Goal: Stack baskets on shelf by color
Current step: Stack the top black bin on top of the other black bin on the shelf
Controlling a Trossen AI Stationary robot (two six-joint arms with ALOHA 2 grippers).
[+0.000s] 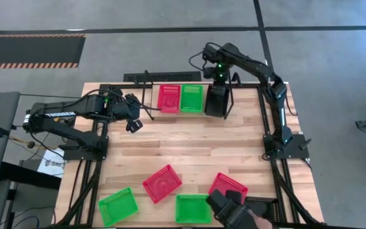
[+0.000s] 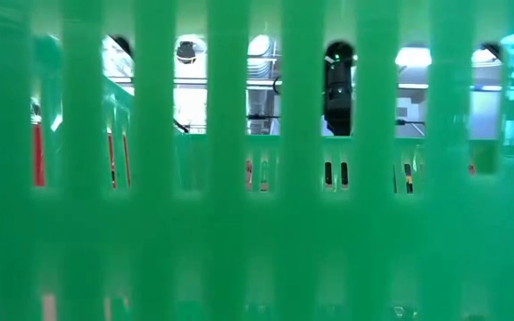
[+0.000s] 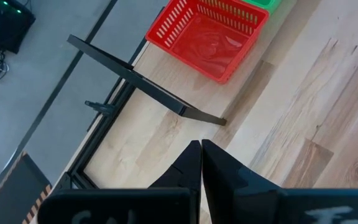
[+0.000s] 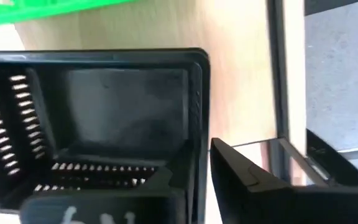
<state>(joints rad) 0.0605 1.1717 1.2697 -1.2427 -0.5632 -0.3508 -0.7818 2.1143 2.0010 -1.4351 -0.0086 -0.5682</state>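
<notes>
On the shelf [image 4: 238, 74] at the table's far edge, a red basket [image 1: 168, 98], a green basket [image 1: 191, 98] and a black basket [image 1: 216, 100] stand side by side. My right gripper [image 4: 194, 180] points down over the black basket [image 4: 92, 124], open, with one finger inside the basket's wall and one outside. My left gripper [image 1: 134, 124] hangs shut and empty above the table, left of the shelf; its wrist view shows the red basket [image 3: 207, 34] beyond the fingertips [image 3: 201, 149]. My right gripper comes from above with its fingers on either side of the black basket's short end wall [image 4: 199, 112]. A sliver of wood shows between the outer finger [image 4: 247, 180] and the wall. Whether the inner finger touches the basket, I cannot tell. The basket rests on the shelf.
Loose on the near half of the table lie two green baskets [image 1: 117, 205] [image 1: 192, 208], two red ones [image 1: 162, 183] [image 1: 228, 186] and black ones [image 1: 230, 207]. A green basket's mesh wall [image 2: 257, 223] fills the low view. The shelf's black wire uprights [image 1: 232, 95] [image 3: 142, 81] flank the row.
</notes>
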